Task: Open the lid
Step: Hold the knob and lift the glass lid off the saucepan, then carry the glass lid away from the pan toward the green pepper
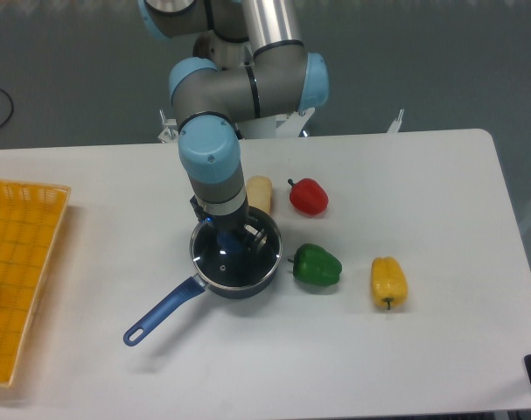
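Note:
The lid (236, 260), a clear glass disc with a thin metal rim, lies on the dark blue saucepan (249, 288) near the table's middle. The pan's long blue handle (163, 311) points toward the front left. My gripper (232, 238) comes straight down onto the lid's centre and partly hides the blue knob. Its dark fingers (214, 233) are still partly open at the knob. The lid looks seated on the pan, with no gap showing.
A pale cylinder-shaped food item (259, 191) lies just behind the pan. A red pepper (309, 196), a green pepper (317, 265) and a yellow pepper (388, 282) lie to its right. A yellow basket (16, 271) sits at the left edge.

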{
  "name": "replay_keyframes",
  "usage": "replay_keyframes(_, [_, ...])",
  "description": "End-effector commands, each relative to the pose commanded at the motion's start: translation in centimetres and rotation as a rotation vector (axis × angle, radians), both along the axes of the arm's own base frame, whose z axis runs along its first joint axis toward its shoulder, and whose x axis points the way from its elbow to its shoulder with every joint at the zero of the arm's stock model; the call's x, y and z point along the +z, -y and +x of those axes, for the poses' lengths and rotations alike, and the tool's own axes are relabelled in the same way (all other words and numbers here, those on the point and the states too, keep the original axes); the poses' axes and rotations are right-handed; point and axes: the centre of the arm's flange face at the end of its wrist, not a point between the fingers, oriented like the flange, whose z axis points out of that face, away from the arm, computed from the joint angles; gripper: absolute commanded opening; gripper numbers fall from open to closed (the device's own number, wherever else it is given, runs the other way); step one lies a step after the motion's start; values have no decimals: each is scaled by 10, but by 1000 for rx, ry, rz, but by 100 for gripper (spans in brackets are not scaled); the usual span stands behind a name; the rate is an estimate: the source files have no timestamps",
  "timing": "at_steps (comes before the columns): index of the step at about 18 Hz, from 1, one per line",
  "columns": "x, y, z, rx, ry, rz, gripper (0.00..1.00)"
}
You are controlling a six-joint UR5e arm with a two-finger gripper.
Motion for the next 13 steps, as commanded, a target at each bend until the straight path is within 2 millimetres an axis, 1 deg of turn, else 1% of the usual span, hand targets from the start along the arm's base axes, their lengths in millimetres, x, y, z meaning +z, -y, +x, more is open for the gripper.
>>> replay_keyframes(2, [0,0,0,2,0,0,58])
replay_keyframes(6, [1,1,-2,5,0,0,58])
replay_keyframes(13, [20,3,-20,-3,-19,18,57])
